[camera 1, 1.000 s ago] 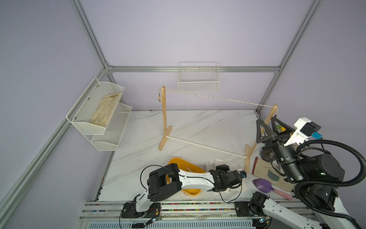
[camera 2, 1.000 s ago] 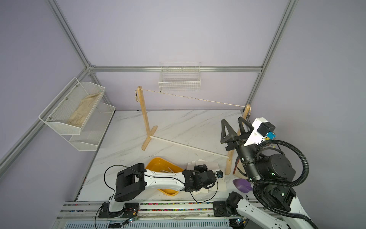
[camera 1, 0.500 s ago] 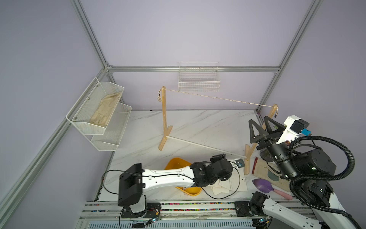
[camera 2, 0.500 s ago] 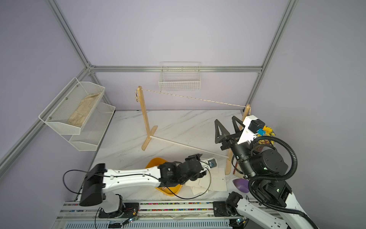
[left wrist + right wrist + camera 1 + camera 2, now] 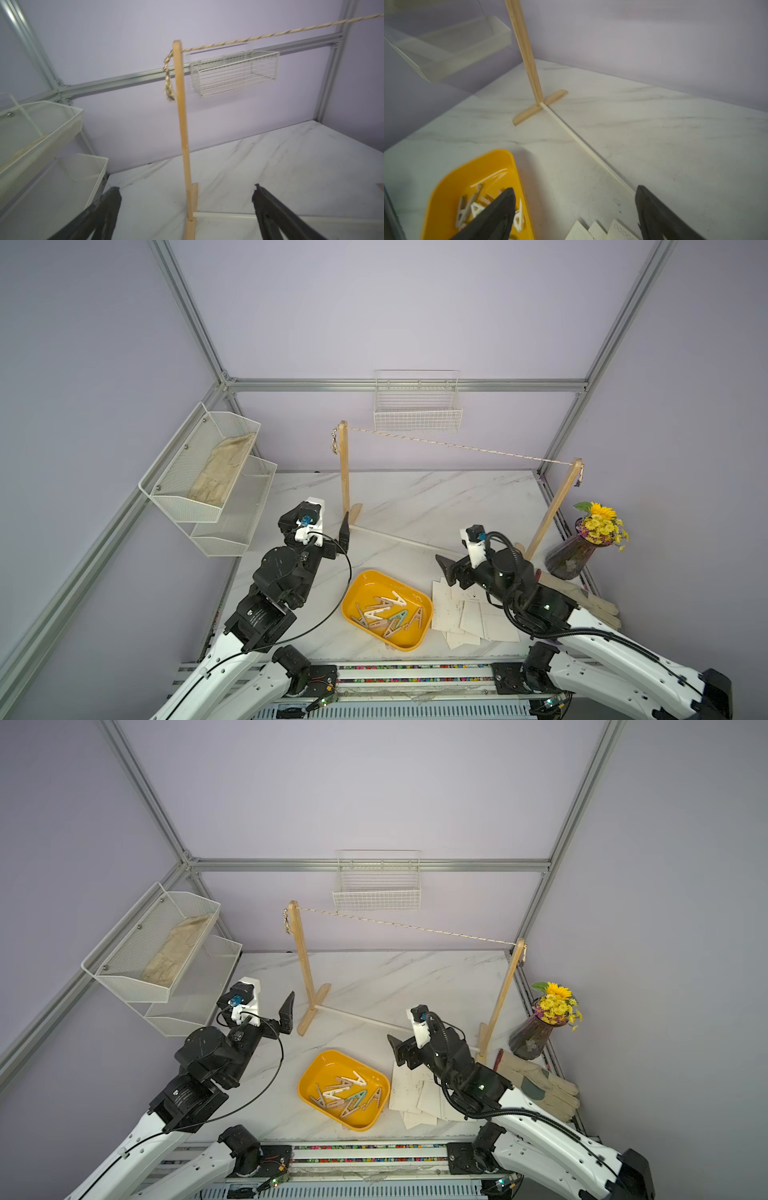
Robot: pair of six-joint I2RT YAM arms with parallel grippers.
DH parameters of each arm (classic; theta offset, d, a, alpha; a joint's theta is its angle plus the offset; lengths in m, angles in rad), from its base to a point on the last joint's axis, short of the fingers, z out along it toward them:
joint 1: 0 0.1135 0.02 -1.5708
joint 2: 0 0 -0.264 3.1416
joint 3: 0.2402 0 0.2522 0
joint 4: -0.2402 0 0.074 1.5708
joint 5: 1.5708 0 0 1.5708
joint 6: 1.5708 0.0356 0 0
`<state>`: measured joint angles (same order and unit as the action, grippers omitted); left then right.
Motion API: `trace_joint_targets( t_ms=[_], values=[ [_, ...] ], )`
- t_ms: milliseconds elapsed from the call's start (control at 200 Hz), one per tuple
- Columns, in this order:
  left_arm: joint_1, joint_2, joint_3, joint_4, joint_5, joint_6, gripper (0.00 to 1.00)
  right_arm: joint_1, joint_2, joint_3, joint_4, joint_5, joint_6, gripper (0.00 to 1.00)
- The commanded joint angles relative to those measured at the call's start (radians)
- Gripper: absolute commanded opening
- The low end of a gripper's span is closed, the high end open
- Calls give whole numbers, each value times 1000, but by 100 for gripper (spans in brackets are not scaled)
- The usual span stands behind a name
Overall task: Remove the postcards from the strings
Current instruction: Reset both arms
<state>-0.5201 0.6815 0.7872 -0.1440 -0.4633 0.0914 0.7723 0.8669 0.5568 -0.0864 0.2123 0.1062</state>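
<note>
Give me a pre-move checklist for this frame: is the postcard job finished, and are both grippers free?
1. string clear of cards: ok, nothing hangs on it.
2. postcards lying in a loose pile beside the yellow tray: ok.
3. clothespins inside the yellow tray: ok.
4. left gripper open and empty: ok.
5. right gripper open and empty: ok.
6. Full card count in the pile: cannot tell, they overlap and are partly hidden.

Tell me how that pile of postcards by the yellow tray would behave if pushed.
The postcards look thin and flat, so probably light and bendy. They lie loosely overlapped, so a push would likely scatter them, not shift the pile whole. Flat on the smooth table, edges may be hard to lift.
</note>
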Motion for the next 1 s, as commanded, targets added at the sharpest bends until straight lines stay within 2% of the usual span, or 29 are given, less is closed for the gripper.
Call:
trace_joint_targets(
  t_ms=[0, 115, 175, 225, 340, 475, 620, 660, 720, 805, 855, 930, 995],
  values=[
    [181, 42, -94, 11, -23, -131, 100, -59, 75, -74, 297, 76, -39, 93],
    [367, 154, -160, 73, 20, -231, 100, -214, 251, -76, 360, -19, -23, 90],
    [421, 215, -183, 103, 8, -286, 100, -264, 299, -81, 376, -8, -38, 89],
    [448, 264, -206, 158, 25, -278, 100, -298, 318, -87, 383, 11, -58, 89],
    [469, 362, -288, 359, -15, -210, 100, -368, 342, -101, 459, 8, -95, 93],
    [482, 498, -358, 584, -14, -162, 100, -415, 433, -137, 606, 46, -212, 95],
    [495, 626, -390, 776, -4, -146, 100, -504, 554, -190, 761, -4, -188, 95],
    [501, 654, -393, 817, 14, -151, 100, -537, 591, -205, 842, -42, -181, 94],
    [516, 708, -387, 880, 80, -141, 100, -556, 616, -190, 854, -81, -168, 94],
    [540, 749, -344, 824, 164, -185, 100, -593, 684, -176, 941, -172, -188, 94],
    [548, 784, -388, 939, 219, -173, 100, -600, 717, -146, 935, -171, -197, 94],
    [549, 834, -453, 1096, 222, -179, 100, -618, 744, -133, 939, -193, -224, 95],
    [552, 874, -437, 1121, 246, -161, 100, -634, 809, -160, 1075, -226, -241, 97]
  ],
)
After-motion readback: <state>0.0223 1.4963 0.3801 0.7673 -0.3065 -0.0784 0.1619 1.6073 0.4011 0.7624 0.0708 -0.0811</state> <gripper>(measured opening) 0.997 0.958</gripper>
